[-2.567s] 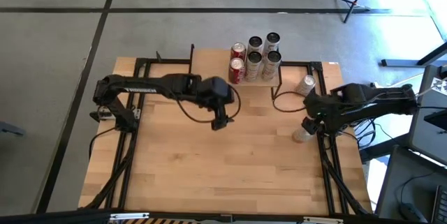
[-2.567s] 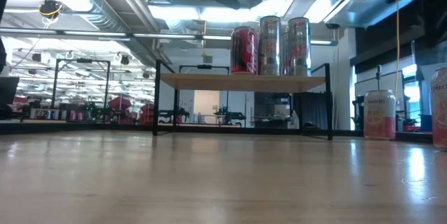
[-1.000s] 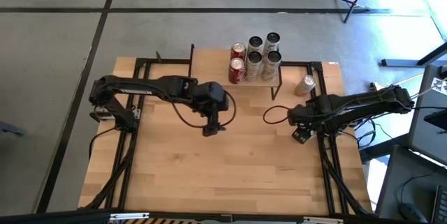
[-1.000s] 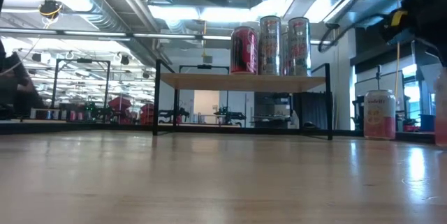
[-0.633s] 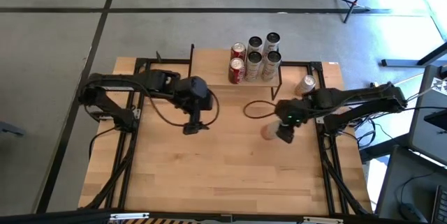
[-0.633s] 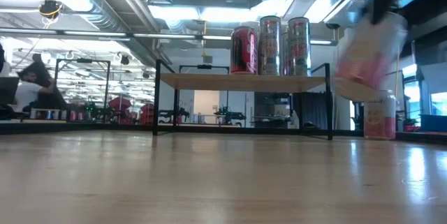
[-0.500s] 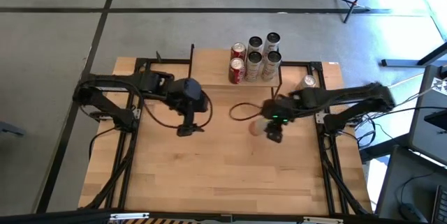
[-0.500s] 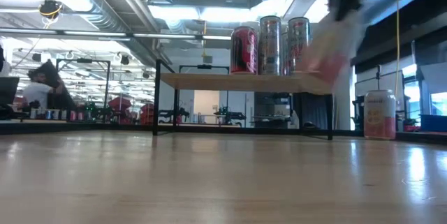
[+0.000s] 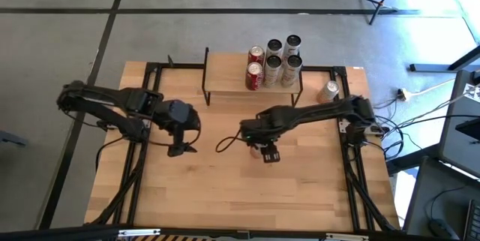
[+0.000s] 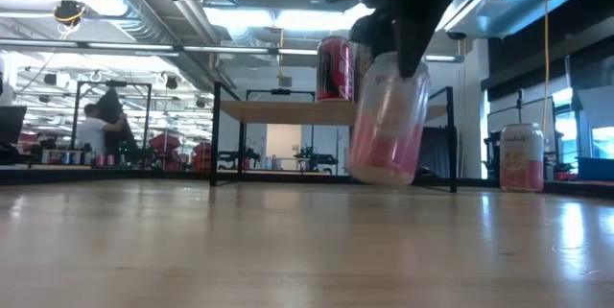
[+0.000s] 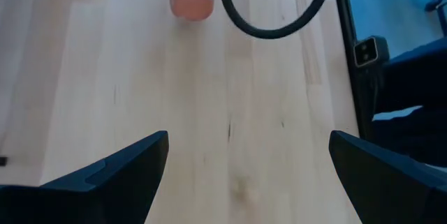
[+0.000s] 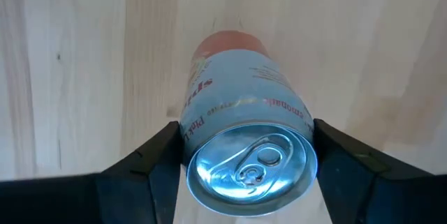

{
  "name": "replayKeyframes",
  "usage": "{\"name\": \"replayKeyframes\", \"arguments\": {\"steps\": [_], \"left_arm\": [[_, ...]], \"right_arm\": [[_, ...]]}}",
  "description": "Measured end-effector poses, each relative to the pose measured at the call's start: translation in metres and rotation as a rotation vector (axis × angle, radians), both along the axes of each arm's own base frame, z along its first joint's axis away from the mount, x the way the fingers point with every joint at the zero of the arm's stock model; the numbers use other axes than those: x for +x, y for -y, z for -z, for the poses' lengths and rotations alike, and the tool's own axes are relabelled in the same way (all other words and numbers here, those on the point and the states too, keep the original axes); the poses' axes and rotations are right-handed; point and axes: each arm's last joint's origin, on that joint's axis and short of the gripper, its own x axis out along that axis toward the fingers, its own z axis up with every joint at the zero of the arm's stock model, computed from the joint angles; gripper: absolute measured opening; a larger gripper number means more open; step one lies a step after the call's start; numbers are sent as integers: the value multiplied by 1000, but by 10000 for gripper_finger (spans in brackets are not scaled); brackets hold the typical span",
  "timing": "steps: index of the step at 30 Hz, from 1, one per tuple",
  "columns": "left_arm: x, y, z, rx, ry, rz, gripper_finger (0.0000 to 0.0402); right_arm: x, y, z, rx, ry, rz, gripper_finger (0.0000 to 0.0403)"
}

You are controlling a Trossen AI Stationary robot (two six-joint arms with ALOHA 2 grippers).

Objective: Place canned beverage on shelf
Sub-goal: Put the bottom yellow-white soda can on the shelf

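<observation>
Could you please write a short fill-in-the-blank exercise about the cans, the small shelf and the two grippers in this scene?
1. The right gripper is shut on a pink and white ____.
2. The small light-wood shelf on black legs carries ____ upright cans.
3. The left gripper hangs over the table with its jaws ____.
4. One more pink can stands on the table to the shelf's ____.

Missing words: can; six; open; right

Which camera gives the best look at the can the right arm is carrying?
The right wrist view: the can fills it, clamped between the jaws. The low view shows it blurred, hanging above the table. The left wrist view catches only its end; the high view hides it.
</observation>
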Motion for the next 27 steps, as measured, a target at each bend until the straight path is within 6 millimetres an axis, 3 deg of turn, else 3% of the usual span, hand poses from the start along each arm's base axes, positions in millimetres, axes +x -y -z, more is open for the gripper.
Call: {"name": "replayKeyframes", "arguments": {"steps": [14, 23, 27], "left_arm": [[4, 4, -2, -3, 81, -15, 383], [7, 5, -3, 17, 117, -41, 383], [13, 6, 0, 16, 114, -64, 383]], "right_arm": [[10, -2, 19, 3, -37, -33, 242], [16, -2, 11, -10, 15, -7, 382], [7, -2, -14, 36, 6, 32, 383]]}}
